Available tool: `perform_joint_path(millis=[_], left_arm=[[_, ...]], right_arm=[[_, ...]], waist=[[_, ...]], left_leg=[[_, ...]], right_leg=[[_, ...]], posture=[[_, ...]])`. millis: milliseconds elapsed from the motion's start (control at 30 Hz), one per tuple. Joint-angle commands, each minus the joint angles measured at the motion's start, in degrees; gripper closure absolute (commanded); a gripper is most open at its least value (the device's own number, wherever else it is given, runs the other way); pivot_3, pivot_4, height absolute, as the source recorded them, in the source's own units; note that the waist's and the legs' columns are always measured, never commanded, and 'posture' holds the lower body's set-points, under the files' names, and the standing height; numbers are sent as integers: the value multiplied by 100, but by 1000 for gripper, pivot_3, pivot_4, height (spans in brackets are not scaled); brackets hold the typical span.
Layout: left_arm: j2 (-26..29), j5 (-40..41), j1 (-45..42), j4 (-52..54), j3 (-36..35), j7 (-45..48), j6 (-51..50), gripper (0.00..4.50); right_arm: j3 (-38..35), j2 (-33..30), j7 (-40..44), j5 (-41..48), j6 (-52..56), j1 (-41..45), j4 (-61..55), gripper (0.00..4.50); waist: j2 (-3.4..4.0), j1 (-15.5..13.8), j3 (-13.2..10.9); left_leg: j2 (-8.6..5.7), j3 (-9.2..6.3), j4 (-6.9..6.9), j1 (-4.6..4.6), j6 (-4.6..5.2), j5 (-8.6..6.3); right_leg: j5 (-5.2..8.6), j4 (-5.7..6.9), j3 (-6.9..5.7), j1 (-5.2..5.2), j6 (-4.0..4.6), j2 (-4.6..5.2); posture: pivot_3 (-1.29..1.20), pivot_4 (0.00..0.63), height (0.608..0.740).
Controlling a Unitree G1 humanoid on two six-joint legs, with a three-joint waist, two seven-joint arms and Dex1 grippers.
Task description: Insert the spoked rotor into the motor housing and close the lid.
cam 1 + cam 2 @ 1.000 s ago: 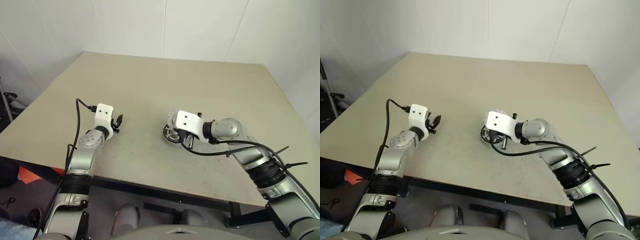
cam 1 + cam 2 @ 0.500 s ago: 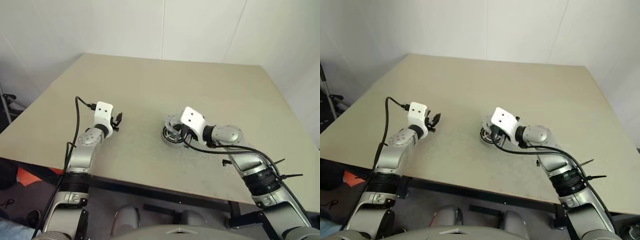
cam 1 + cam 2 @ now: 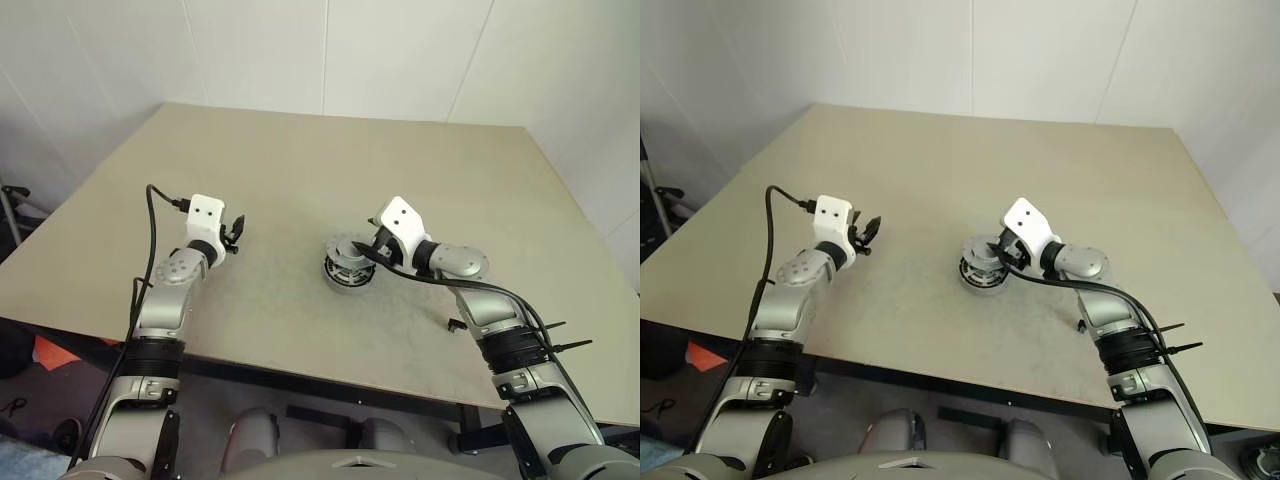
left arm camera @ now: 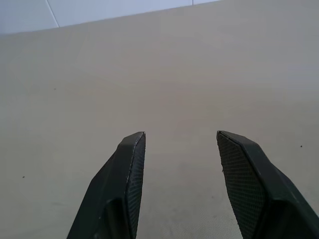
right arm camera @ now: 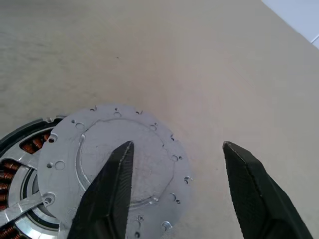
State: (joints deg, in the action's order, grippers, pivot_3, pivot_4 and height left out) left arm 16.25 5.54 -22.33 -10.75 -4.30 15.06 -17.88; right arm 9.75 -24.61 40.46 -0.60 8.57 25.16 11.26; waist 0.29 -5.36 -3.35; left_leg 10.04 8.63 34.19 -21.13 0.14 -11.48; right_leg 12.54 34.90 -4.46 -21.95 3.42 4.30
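- Beige desk point(image 3: 300, 170) carries the motor housing point(image 3: 343, 270) near its middle in my left eye view; the round grey lid point(image 3: 352, 250) lies on top of the housing, shifted a little off-centre toward my right side.
- My right jaws point(image 3: 372, 250) sit at the right edge of that stack, close over the lid's rim, and I see nothing clamped in them.
- My left jaws point(image 3: 236, 229) hang over bare desk well to the left of the housing, with nothing between them.
- Through my right eye the same layout shows: housing point(image 3: 981, 272) with the lid on it just left of my right jaws point(image 3: 1000, 245), my left jaws point(image 3: 869, 231) well apart from it.
- From my left wrist, my two black fingers point(image 4: 124, 184) stand apart with plain desk between them and nothing gripped.
- From my right wrist, my jaws are wide apart. One finger point(image 5: 107, 194) crosses in front of the lid point(image 5: 99, 159); the other finger point(image 5: 256, 194) is over bare desk point(image 5: 224, 74) beside it, so the lid's near edge lies between my fingers.
- The lid sits askew on the housing point(image 5: 20, 164): reddish copper windings point(image 5: 35, 144) and a silvery spoke show past its rim on one side. I cannot make out the spoked rotor as a whole.
- I can read no brand, label or writing on any part; the lid shows small drilled holes around its face.
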Motion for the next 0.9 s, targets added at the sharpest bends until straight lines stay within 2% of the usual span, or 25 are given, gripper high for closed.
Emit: perform_joint_path(millis=[33,200,533,767,900], left_arm=[[71,26,-87,233,-62,43,116,2086],[81,-9,-123,198,-58,48,121,2086],[154,-38,-125,233,-61,77,99,2086],[210,-27,-88,251,-56,97,92,2086],[199,-39,-59,283,17,140,92,2086]], right_arm=[[80,0,35,-34,81,-39,-240,128],[209,68,7,-107,199,-133,-374,19],[135,373,-255,-84,339,93,439,19],[82,419,38,266,1153,-18,250,19],[264,251,361,316,1509,-210,-145,19]], waist=[[0,-2,0],[0,-4,0],[-1,4,0],[0,1,0],[-1,-2,0]], left_leg=[[-1,0,1,2,0,0],[1,0,1,10,-2,1],[0,0,0,35,-4,2],[-1,0,-7,99,-5,0],[-1,-1,-13,100,-5,1]], right_leg=[[0,0,0,2,0,0],[0,0,0,10,0,0],[0,0,1,36,0,0],[23,-6,3,95,-41,1],[24,-10,3,97,-41,1]], posture=[[0,0,740],[0,0,740],[0,0,740],[0,0,740],[0,0,740]])
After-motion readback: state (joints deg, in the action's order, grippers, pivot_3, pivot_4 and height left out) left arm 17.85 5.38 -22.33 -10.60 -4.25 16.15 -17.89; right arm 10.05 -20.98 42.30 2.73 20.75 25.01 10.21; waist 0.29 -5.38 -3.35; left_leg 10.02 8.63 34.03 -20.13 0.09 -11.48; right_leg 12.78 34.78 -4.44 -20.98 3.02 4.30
